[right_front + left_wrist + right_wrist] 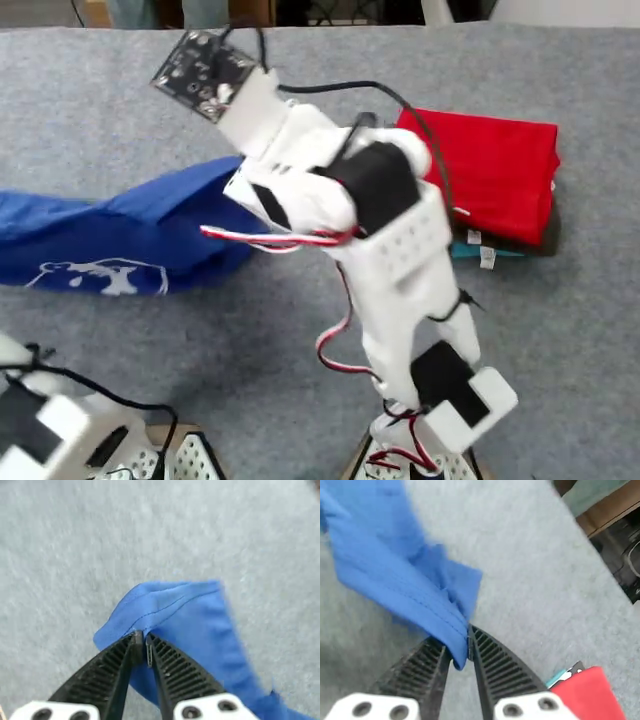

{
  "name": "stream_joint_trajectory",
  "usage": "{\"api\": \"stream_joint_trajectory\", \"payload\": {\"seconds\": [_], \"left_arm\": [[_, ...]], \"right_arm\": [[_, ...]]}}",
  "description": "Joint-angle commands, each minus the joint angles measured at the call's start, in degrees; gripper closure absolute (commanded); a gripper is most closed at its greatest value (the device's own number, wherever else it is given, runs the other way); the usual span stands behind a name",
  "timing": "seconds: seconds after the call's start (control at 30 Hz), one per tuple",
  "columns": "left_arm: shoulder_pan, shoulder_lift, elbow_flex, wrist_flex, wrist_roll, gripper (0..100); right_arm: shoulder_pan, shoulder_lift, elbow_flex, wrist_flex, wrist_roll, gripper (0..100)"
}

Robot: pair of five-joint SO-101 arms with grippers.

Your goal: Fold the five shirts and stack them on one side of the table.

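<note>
We see the blue shirt [120, 235] hanging bunched from both grippers across the left middle of the high view, above the grey bench [250, 340]. One end runs off the left edge of the frame, and the other reaches under the white arm [390, 240] that fills the centre.

In the left wrist view, the left gripper [142, 637] is pinched together on a stitched edge of the blue shirt [175, 610], with the cloth bunched between its ribbed black fingers [105, 670].

In the right wrist view, the right gripper [468, 630] is likewise clamped on a hem of the blue shirt [385, 575], and the fabric trails away toward the upper left of that frame.

The red shirt [490, 170] sits folded at the upper right of the high view. It tops a small stack, with a teal layer [478, 251] peeking out beneath it. Its corner [585, 695] also shows at the lower right of the right wrist view.
</note>
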Motion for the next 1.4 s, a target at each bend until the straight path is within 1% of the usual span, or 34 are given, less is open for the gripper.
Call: {"api": "stream_joint_trajectory", "payload": {"seconds": [0.0,0.1,0.23,0.4,0.53,0.63,0.73,0.8,0.9,1.03,1.1,1.23,1.37], "left_arm": [[-0.92,-8.00,-3.12,-2.81,-0.79,97],[-2.86,-13.54,-3.12,-5.71,-0.79,97],[-3.82,-20.92,-3.12,-9.49,-0.79,97],[-3.47,-27.08,-2.33,-10.02,-1.05,97],[-2.95,-27.34,3.38,-9.49,-0.88,97],[0.75,-27.34,9.71,-10.20,-1.23,97],[4.35,-27.34,18.51,-13.27,-0.88,97],[7.78,-26.99,26.77,-17.49,-0.79,97],[11.56,-24.79,38.55,-24.35,-1.32,97],[17.45,-17.76,43.03,-27.08,-2.99,97],[20.09,-12.48,43.03,-28.04,-2.90,97],[25.10,-0.26,41.89,-32.97,-2.81,97],[28.18,13.19,33.19,-34.29,-2.46,97]], "right_arm": [[0.88,-4.09,-4.53,-0.26,-3.25,98.5],[0.88,-6.11,-8.22,-1.14,-5.89,98.5],[0.88,-8.04,-13.41,-0.88,-6.95,98.5],[0.88,-10.51,-14.11,-0.26,-8.44,98.5],[0.88,-10.95,-9.45,-0.09,-8.35,98.5],[0.97,-10.59,-2.33,-0.44,-8.18,98.5],[0.97,-10.59,6.55,-2.46,-8.00,98.5],[2.37,-10.59,12.26,-5.27,-6.42,98.5],[4.84,-10.59,20.70,-10.99,-3.96,98.5],[7.91,-10.59,33.89,-20.48,-2.29,98.5],[8.35,-10.59,40.57,-25.67,-1.49,98.5],[8.44,-9.80,52.09,-36.92,-1.05,98.5],[10.37,-4.97,57.54,-47.82,-1.32,98.5]]}}
